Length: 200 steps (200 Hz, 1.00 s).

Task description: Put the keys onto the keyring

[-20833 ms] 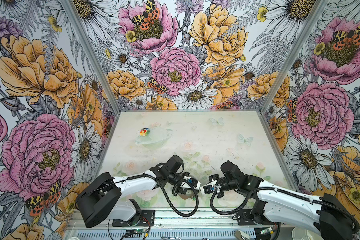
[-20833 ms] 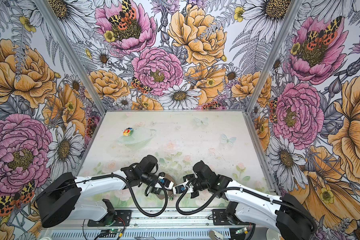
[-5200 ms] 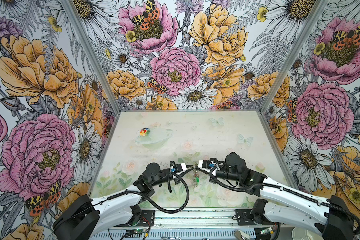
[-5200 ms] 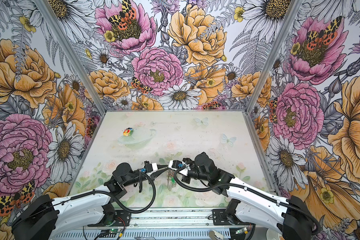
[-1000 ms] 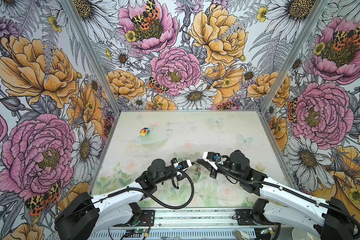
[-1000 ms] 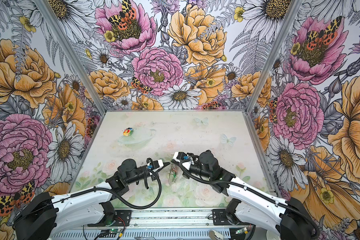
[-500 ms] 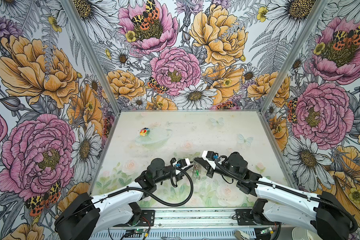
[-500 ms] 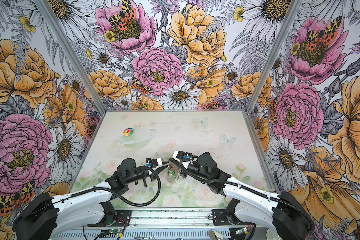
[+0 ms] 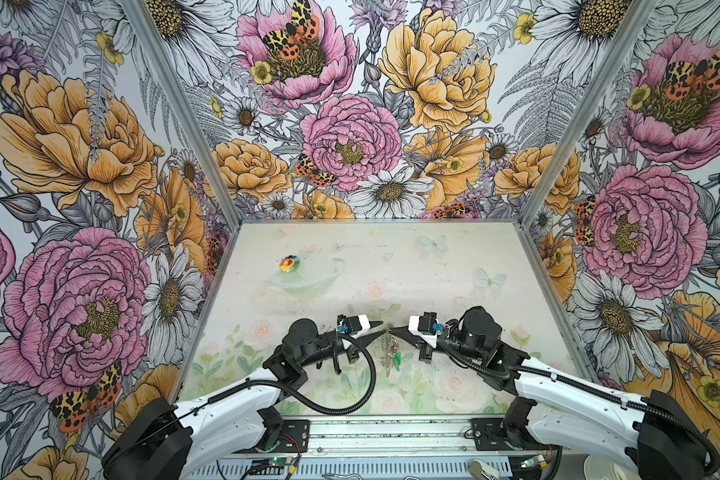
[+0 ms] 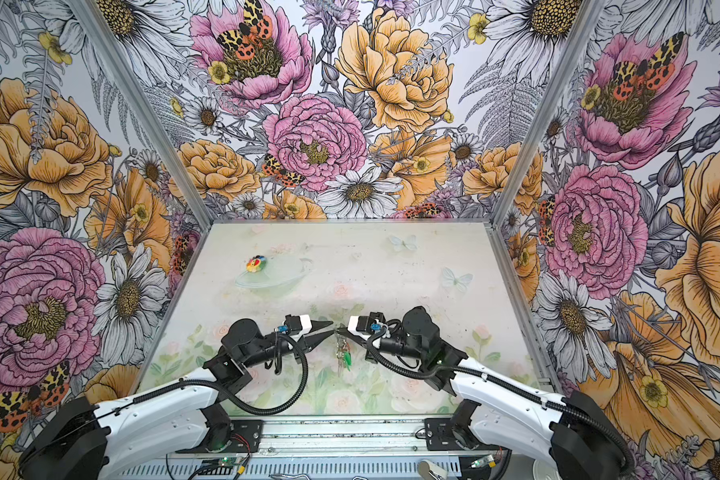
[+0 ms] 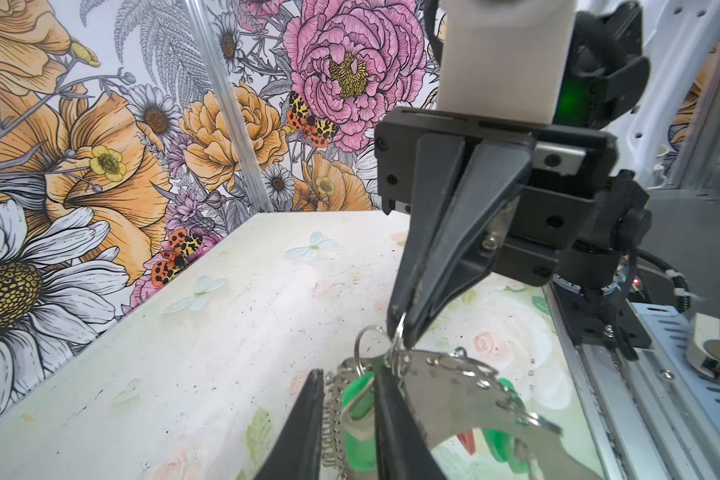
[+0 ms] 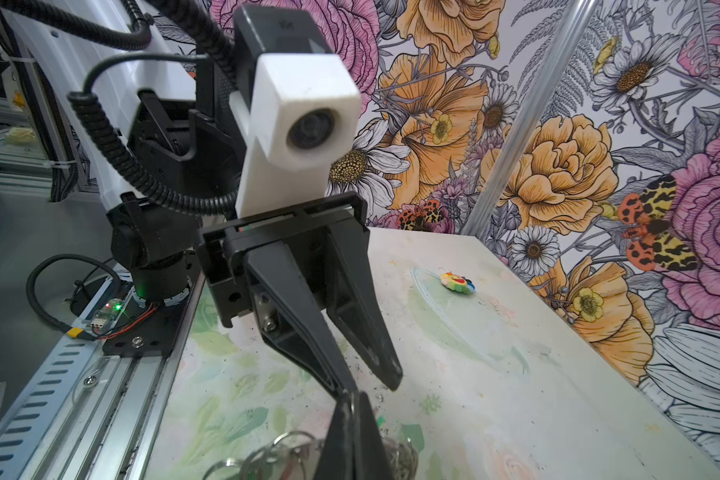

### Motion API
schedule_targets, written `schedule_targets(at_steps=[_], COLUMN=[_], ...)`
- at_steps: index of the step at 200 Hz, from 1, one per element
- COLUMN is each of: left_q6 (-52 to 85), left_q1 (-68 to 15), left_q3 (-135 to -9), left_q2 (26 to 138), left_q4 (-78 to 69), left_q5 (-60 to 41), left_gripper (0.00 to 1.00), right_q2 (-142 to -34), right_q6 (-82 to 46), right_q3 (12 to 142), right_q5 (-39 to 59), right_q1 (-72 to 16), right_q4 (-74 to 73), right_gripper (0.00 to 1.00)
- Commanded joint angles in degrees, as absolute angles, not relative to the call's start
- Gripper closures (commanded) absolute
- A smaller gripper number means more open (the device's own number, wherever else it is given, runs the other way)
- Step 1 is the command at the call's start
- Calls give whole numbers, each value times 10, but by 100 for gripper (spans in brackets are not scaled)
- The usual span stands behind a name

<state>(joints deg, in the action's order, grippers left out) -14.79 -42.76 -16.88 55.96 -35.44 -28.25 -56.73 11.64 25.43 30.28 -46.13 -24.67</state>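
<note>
Keyring (image 11: 454,399): flat grey metal band edged with small silver wire loops, hanging over the near centre of the table (image 9: 433,270), one loop pinched in the right gripper (image 11: 400,332). Keys (image 11: 362,395): silver, bright green plastic heads, dangling among the ring's loops.

Left gripper (image 9: 378,327) and right gripper (image 9: 393,330) flank the hanging keyring (image 9: 390,348), blocking its 2 sides. Beyond it the table (image 9: 433,274) lies open, save 1 multicoloured toy (image 9: 288,263) far behind, to its left.

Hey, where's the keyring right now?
In a top view the keyring hangs near the front middle of the table, pinched by the right gripper, with the left gripper just beside it.
</note>
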Motion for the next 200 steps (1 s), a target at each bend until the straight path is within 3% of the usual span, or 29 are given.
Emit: schedule_targets(at_steps=[1, 142, 200], left_q6=[-129, -154, -150], left_q1=[-424, -407, -407], left_q3=[-168, -138, -154], left_q2=[566, 513, 537], left_q4=[-370, -355, -356], left_q5=[-346, -308, -362], left_gripper=[77, 84, 80], right_q2=[-574, -554, -568], right_q6=[116, 122, 116], right_q3=[252, 245, 244], right_q5=[326, 317, 351], right_q1=[-460, -441, -440], right_q4=[-299, -289, -309], right_gripper=[100, 100, 100])
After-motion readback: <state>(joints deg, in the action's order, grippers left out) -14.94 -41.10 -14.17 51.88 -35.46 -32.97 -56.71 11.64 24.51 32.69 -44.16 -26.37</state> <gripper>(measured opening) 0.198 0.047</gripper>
